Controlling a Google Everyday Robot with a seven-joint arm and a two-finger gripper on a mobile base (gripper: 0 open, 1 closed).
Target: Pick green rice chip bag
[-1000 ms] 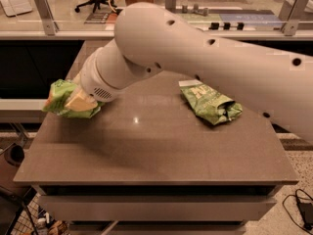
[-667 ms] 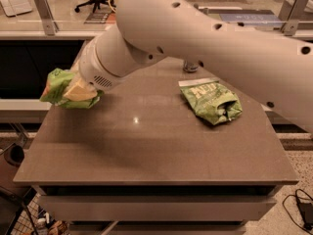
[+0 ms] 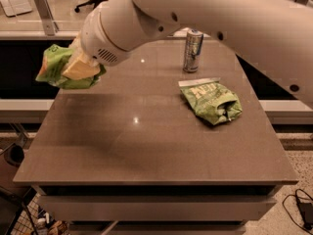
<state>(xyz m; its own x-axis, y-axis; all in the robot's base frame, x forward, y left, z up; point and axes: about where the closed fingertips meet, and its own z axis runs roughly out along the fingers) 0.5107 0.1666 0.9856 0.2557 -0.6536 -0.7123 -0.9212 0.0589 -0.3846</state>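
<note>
- Camera view: the hand (image 3: 80, 68) hangs over the bench's far left edge. Its fingers are clamped on the green rice chip bag (image 3: 53, 66), which is held up off the top.
- The bench (image 3: 146, 146) shows bare brown surface across its near half and left side.
- A duller green bag (image 3: 211, 102) lies right of centre, near the right edge. A can (image 3: 193, 50) stands upright beyond it, apart.
- The white arm (image 3: 220, 13) spans the far side from the upper right.
- A cable (image 3: 303, 207) lies on the floor, near right.
</note>
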